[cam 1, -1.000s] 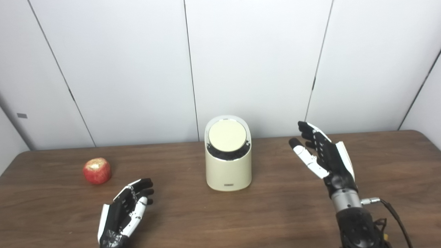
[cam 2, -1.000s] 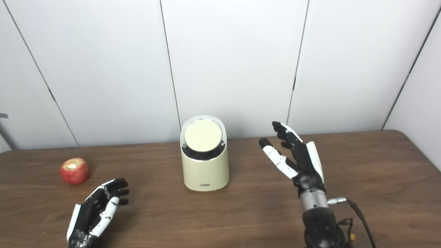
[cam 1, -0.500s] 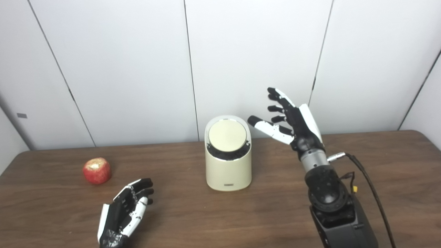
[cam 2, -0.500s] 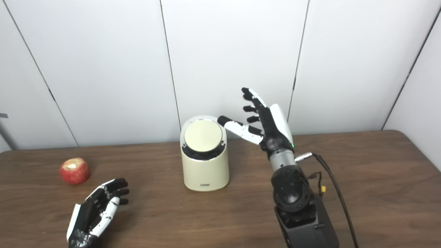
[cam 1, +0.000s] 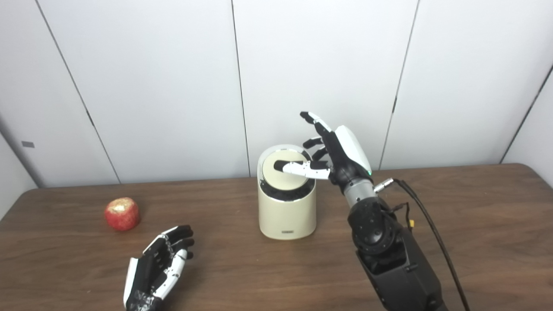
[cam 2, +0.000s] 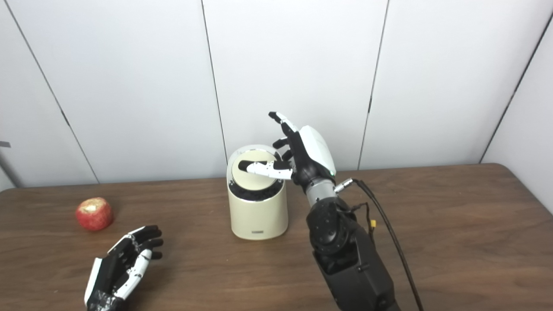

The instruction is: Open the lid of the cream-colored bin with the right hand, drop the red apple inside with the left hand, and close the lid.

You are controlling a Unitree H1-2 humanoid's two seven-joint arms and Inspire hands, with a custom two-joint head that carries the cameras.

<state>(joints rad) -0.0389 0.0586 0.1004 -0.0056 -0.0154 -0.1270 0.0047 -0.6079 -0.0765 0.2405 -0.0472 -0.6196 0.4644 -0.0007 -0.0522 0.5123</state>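
The cream-colored bin [cam 1: 286, 216] stands mid-table with its round lid [cam 1: 281, 179] down and tilted toward me. My right hand [cam 1: 335, 153] is raised at the bin's right side, open, with its thumb stretched over the lid and the other fingers spread above and behind it. I cannot tell if the thumb touches the lid. The red apple [cam 1: 122, 213] sits on the table at the left. My left hand [cam 1: 157, 265] hovers part open above the table in front of the apple and a little to its right, holding nothing.
The brown wooden table [cam 1: 475, 207] runs across the whole view, with white wall panels [cam 1: 319, 65] right behind its far edge. A black cable [cam 1: 425, 216] hangs from my right wrist.
My right hand has swung up and left from the table's right half to the bin, and its thumb now reaches over the lid. The left hand, apple and bin have stayed put.
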